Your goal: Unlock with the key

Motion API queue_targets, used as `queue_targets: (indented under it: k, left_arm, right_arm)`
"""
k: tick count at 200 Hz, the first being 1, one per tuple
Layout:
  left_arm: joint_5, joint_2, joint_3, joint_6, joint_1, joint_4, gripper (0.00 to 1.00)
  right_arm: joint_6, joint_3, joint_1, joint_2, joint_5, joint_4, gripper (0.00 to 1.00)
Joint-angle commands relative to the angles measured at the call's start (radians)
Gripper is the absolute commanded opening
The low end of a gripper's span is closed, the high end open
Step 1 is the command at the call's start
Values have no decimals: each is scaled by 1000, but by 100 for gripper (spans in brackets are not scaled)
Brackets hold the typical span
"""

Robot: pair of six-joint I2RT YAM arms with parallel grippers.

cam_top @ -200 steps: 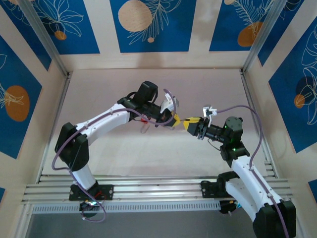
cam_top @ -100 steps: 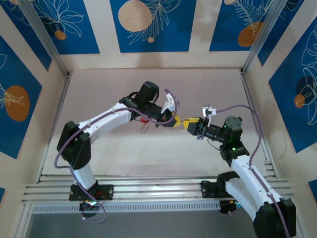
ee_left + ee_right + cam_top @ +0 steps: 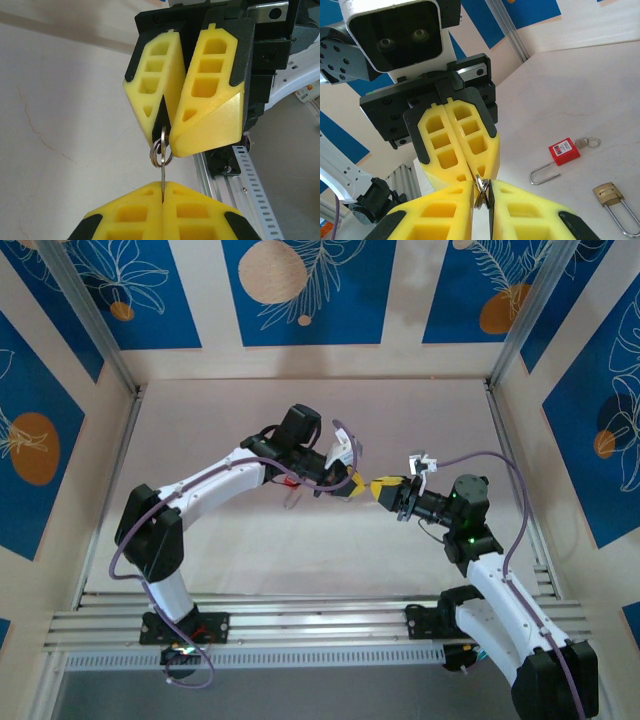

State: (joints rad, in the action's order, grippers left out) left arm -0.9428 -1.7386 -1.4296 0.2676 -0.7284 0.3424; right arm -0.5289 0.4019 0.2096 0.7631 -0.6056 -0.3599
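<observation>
Aloft, both arms inward, left gripper and right gripper nose to nose, the left tight on the key, the right part open around its ring.

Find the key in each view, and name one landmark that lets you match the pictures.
Top external: too small to make out, where yellow fingertips meet, mid-table.
Left wrist: key lower centre, edge-on under its ring.
Right wrist: bottom centre, with the ring.
Landmark: the meeting yellow fingertips.

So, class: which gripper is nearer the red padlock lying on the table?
Left. The left gripper hangs between the red padlock and the right gripper, which meets it tip to tip at the key.
</observation>
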Motion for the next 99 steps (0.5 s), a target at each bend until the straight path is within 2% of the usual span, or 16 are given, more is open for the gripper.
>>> queue_targets:
  k: [1,99]
  left_arm:
    - [-37,-21,-31,2,6,30,0]
    - [-50,-27,-39,6,5,50,0]
  right_arm:
    - [7,31,10,-2,0,-39,18]
    - [17,42,14,30,7,-54,21]
